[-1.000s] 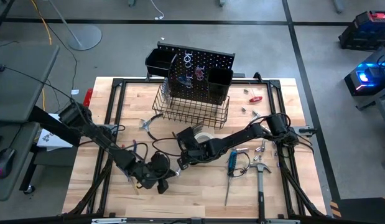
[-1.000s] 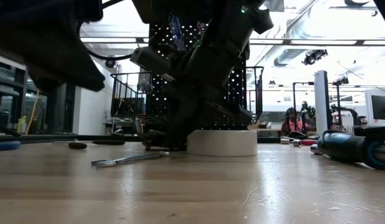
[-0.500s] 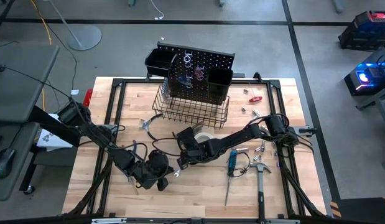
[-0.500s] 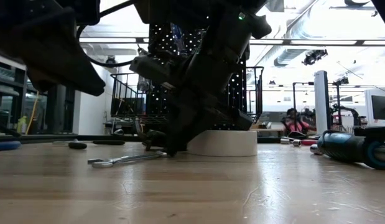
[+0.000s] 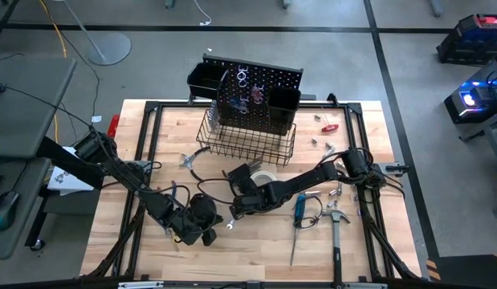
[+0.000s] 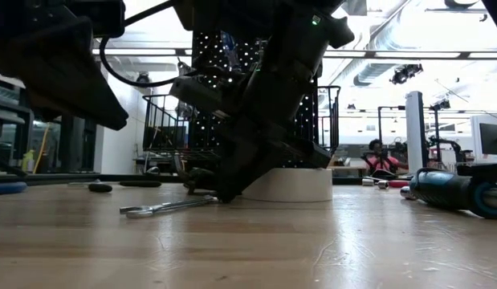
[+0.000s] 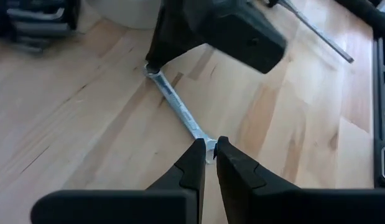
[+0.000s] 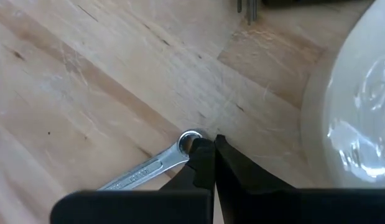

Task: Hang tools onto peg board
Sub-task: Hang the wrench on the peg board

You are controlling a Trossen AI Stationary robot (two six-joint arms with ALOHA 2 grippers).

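Wrench [image 7: 180, 112] flat on table [image 5: 256, 249]: left tool [image 7: 208, 151] nearly closed, above it, not gripping it; right tool [image 8: 208, 147] closed, tip at the ring end. Tape roll [image 8: 351, 106] just beside; bare board toward the near edge.

Lying on the pale wooden table [image 5: 360, 249]: one silver wrench [image 5: 229, 225], one white tape roll [image 5: 264, 177], one blue-handled screwdriver [image 5: 299, 206], one black-handled claw hammer [image 5: 336, 233], one small red-handled tool [image 5: 330, 127]. Standing behind: one black peg board [image 5: 260, 96] carrying two black bins [image 5: 205, 78] and one wire basket [image 5: 248, 143].

Both tools, left [image 7: 208, 149] and right [image 8: 208, 145], hang low, pinched closed.
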